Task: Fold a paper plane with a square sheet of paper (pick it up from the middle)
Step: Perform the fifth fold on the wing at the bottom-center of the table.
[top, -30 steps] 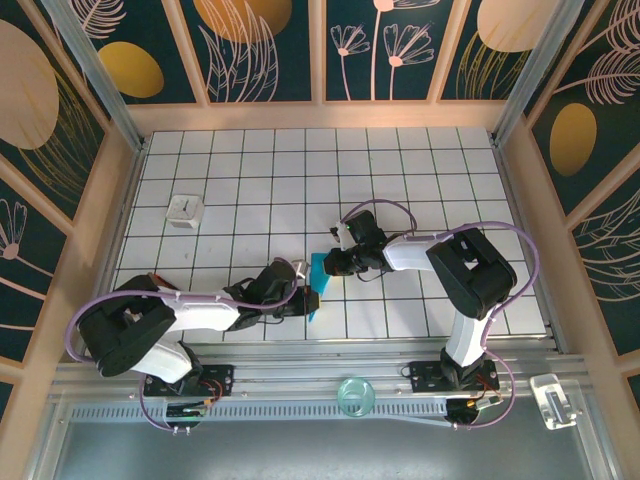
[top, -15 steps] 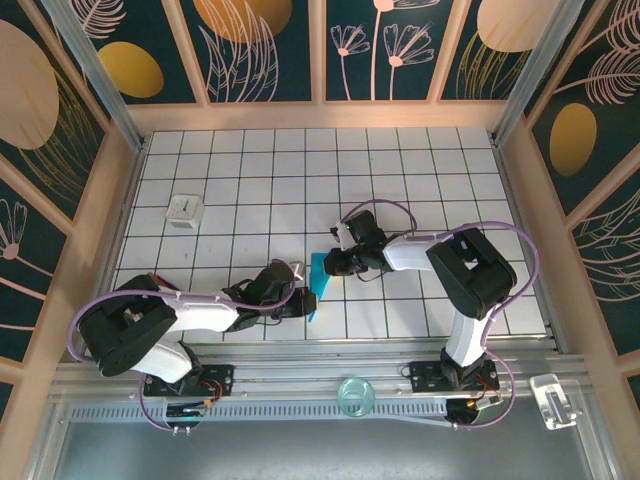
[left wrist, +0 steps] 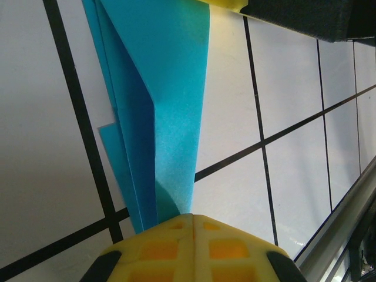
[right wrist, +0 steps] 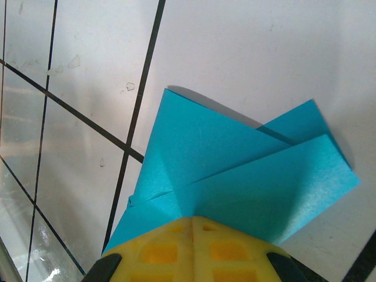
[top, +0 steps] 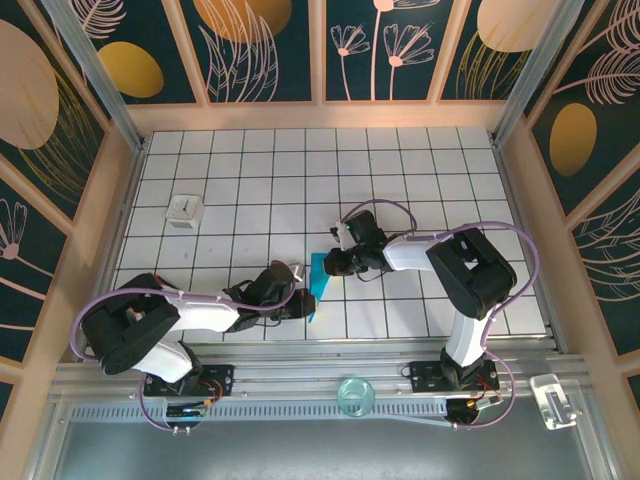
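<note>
White grid tiles cover the table, boxed in by pale wooden rails and dark panels painted with flowers and gold discs. Near the middle of the front rows lies the teal-blue paper plane, a narrow folded wedge running near to far between the two arms.

Reaching in low from the left, the left gripper has its yellow fingers pressed together on the plane's near, pointed end; its wrist camera shows the pads meeting over the tip, with the layered folds of the plane fanning out away from them across a black grid line.

From the opposite side, the right gripper pinches the wider far end. In its wrist view the jaws are clamped tight on the overlapping flaps of the plane, which rest flat on the tile.

A small white cube sits well apart on the table's left side.
</note>
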